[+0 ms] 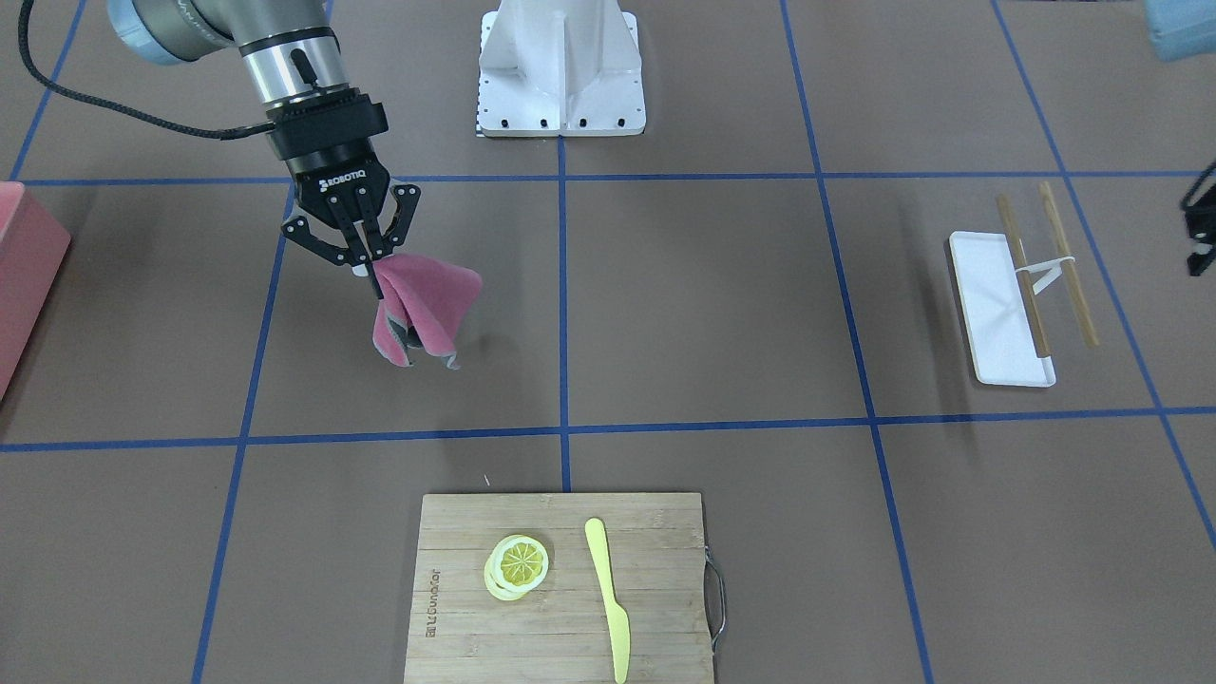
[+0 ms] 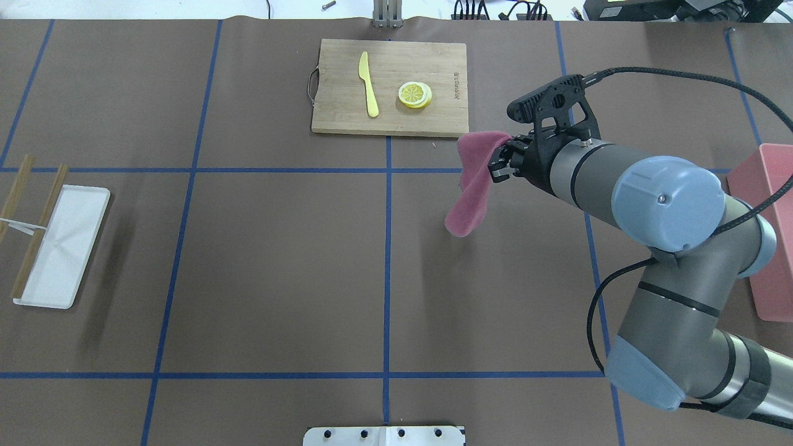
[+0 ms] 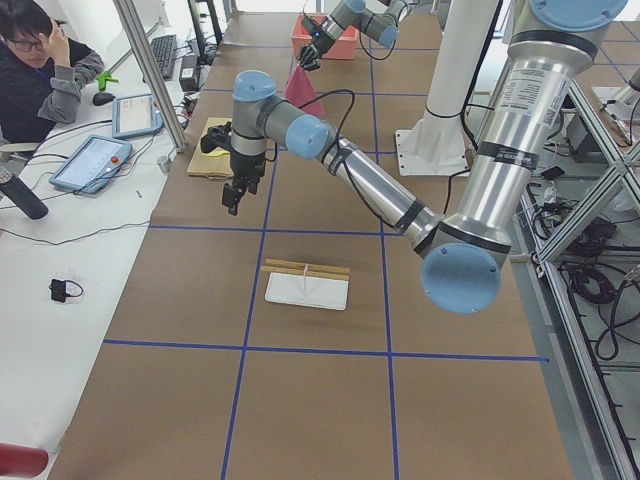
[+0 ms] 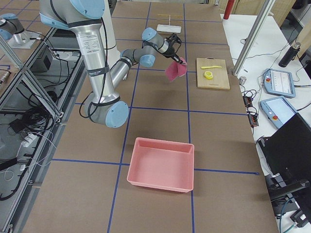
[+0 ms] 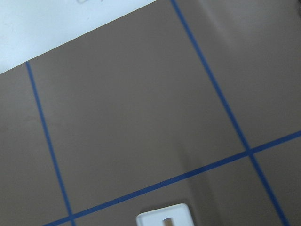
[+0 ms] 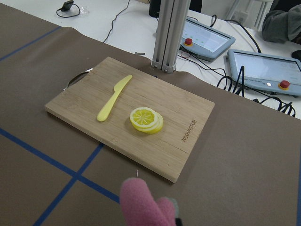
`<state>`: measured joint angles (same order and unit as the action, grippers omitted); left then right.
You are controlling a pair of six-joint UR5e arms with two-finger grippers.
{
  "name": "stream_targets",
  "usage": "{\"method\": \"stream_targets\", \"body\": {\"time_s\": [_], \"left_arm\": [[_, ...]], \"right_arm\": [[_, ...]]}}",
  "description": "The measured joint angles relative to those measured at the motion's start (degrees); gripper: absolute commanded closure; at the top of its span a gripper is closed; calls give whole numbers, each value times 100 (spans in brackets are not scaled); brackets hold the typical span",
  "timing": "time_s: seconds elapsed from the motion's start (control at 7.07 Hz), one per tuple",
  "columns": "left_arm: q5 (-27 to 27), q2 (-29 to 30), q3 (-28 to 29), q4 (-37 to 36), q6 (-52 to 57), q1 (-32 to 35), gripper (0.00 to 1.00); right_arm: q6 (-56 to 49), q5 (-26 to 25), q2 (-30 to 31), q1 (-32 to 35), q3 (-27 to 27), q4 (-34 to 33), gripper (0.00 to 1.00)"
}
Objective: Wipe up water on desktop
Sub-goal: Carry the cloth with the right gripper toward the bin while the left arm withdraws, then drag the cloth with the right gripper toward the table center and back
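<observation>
My right gripper (image 1: pixel 366 264) is shut on a pink cloth (image 1: pixel 427 304), which hangs folded from its fingers over the brown desktop (image 1: pixel 703 304). In the overhead view the right gripper (image 2: pixel 499 162) and the cloth (image 2: pixel 474 186) are right of the centre line, just in front of the cutting board. The cloth's tip shows at the bottom of the right wrist view (image 6: pixel 146 207). I cannot make out any water on the desktop. My left gripper (image 3: pixel 233 195) hovers over the desktop near the white tray; only its edge shows in the front view (image 1: pixel 1199 228), and it is open.
A bamboo cutting board (image 1: pixel 665 570) holds lemon slices (image 1: pixel 518 567) and a yellow knife (image 1: pixel 605 594). A white tray (image 1: pixel 997 313) lies under two chopsticks (image 1: pixel 1069 261). A pink bin (image 2: pixel 768 235) stands at the right arm's side. The robot base (image 1: pixel 560 76) is at the back.
</observation>
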<state>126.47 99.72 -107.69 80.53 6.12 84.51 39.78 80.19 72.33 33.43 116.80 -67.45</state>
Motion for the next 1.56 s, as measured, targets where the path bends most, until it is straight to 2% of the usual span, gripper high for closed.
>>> {"method": "stream_targets", "body": {"time_s": [0.14,0.42,0.71,0.99,1.27,1.56], "left_arm": [[237,-334,361,1,733,486,1],[373,-1000,837,4,1531,943,1],[433,-1448,895,66,1205,1319,1],[448,-1542,896,90,988,1395,1],[448,-1549,897,100,962,1401,1],[454,-1545,892,103,959,1402,1]], "right_arm": [[6,205,167,151,1,-14,100],[-2,445,574,354,10,-49,100],[-9,498,1159,442,167,-238,100],[-1,474,1437,449,420,-1352,100],[140,341,1310,233,311,-2363,100],[975,279,534,-329,-342,-2642,100]]}}
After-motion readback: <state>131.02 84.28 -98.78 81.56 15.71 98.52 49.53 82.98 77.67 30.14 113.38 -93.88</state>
